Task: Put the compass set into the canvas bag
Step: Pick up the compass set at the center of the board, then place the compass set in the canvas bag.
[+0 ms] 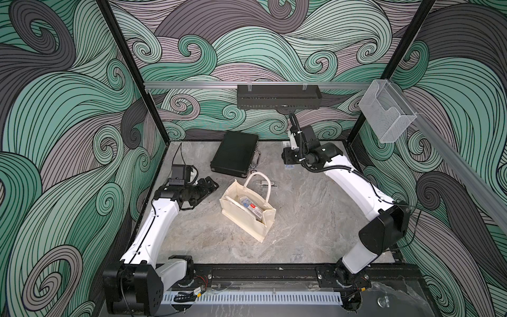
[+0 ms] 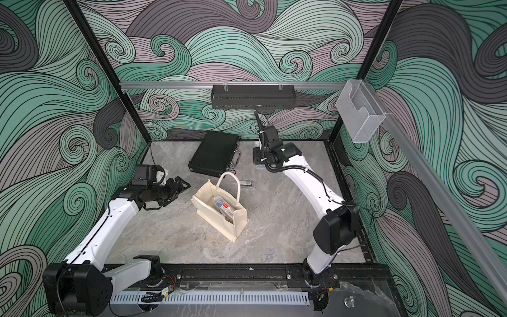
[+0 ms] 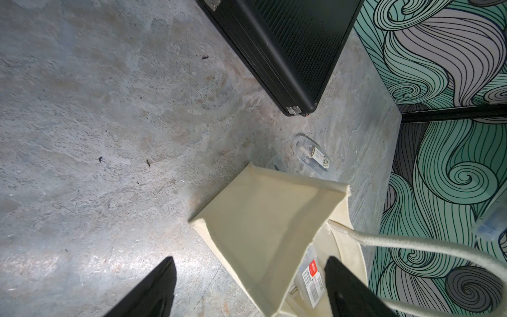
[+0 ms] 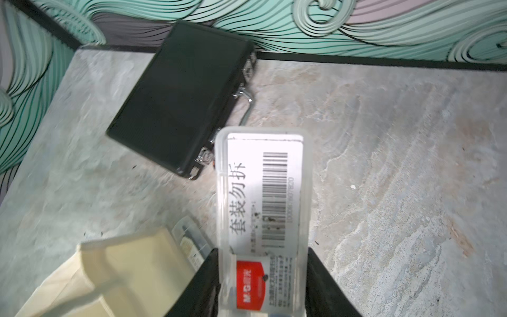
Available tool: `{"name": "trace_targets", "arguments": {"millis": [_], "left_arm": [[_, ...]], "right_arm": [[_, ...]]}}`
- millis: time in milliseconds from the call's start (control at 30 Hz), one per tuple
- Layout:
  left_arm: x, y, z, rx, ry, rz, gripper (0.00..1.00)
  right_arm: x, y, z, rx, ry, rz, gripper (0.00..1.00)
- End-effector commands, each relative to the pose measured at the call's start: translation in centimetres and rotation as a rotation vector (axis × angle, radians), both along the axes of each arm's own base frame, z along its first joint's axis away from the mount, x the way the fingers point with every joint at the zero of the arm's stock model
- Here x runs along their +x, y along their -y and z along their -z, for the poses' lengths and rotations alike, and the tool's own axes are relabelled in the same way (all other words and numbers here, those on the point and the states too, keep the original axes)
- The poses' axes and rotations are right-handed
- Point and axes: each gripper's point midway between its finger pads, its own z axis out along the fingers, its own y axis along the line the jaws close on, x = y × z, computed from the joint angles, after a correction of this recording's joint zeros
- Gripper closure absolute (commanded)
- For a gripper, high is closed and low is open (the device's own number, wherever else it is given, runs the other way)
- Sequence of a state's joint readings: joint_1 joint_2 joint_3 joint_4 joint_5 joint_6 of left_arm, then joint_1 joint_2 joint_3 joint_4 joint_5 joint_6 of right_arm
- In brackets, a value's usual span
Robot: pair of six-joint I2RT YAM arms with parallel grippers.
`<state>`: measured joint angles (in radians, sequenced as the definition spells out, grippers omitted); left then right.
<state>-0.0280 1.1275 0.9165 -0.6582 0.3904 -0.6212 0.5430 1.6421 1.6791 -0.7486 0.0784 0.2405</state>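
The compass set (image 4: 263, 192) is a clear flat case with a barcode label and a red sticker. My right gripper (image 4: 262, 249) is shut on its end and holds it above the table at the back right (image 1: 290, 166). The canvas bag (image 1: 241, 216) stands open at the table's middle, cream with white loop handles. A similar clear case (image 1: 251, 207) lies inside it. My left gripper (image 1: 212, 184) hangs open just left of the bag, touching nothing. In the left wrist view the bag's rim (image 3: 260, 214) lies below its spread fingers (image 3: 343, 285).
A black hard briefcase (image 1: 234, 153) lies flat behind the bag. Another small clear case (image 1: 264, 183) rests on the table just behind the bag's handles. On the back rail hangs a black wire basket (image 1: 278, 96), and a clear holder (image 1: 384, 112) on the right rail.
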Motion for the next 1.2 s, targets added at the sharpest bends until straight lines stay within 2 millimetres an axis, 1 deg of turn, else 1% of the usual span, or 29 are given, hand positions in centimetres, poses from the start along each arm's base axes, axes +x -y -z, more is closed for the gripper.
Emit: {"name": "trace_targets", "arguments": {"millis": [0, 100, 267, 367, 467, 567, 700, 800, 900, 1000, 1067, 1167], "left_arm": [[0.3, 0.1, -1.7, -0.011, 0.054, 0.012, 0.14], [0.2, 0.2, -1.6, -0.018, 0.058, 0.008, 0.14], [-0.1, 0.2, -1.8, -0.021, 0.067, 0.005, 0.14], [-0.2, 0.1, -1.8, -0.02, 0.07, 0.004, 0.14], [-0.4, 0.1, -1.8, -0.019, 0.072, 0.002, 0.14], [-0.6, 0.1, -1.8, -0.02, 0.071, 0.002, 0.14], [-0.9, 0.0, -1.8, -0.018, 0.073, -0.001, 0.14], [-1.0, 0.0, -1.8, -0.014, 0.079, -0.004, 0.14], [-1.1, -0.1, -1.8, -0.011, 0.081, -0.004, 0.14], [-1.2, -0.1, -1.7, -0.007, 0.078, -0.006, 0.14], [-1.2, -0.2, -1.6, -0.006, 0.077, -0.006, 0.14], [-1.2, -0.2, -1.5, -0.004, 0.074, -0.004, 0.14]], "right_arm": [[-2.5, -1.3, -2.6, -0.044, 0.067, -0.109, 0.53], [-4.3, -2.8, -4.3, -0.053, 0.127, -0.162, 0.53], [-6.9, -5.7, -6.4, -0.061, 0.212, -0.271, 0.53], [-8.3, -7.7, -7.0, -0.055, 0.24, -0.339, 0.53], [-9.8, -9.9, -6.6, -0.061, 0.249, -0.414, 0.53], [-11.1, -12.1, -5.3, -0.093, 0.241, -0.484, 0.53], [-11.6, -14.3, -2.5, -0.155, 0.196, -0.535, 0.53], [-11.9, -15.6, -0.4, -0.207, 0.16, -0.573, 0.53], [-11.9, -16.6, 1.7, -0.249, 0.115, -0.601, 0.53], [-12.3, -17.1, 3.5, -0.272, 0.067, -0.622, 0.53], [-12.7, -17.3, 4.6, -0.279, 0.039, -0.628, 0.53], [-13.2, -16.9, 6.2, -0.304, 0.003, -0.627, 0.53]]}}
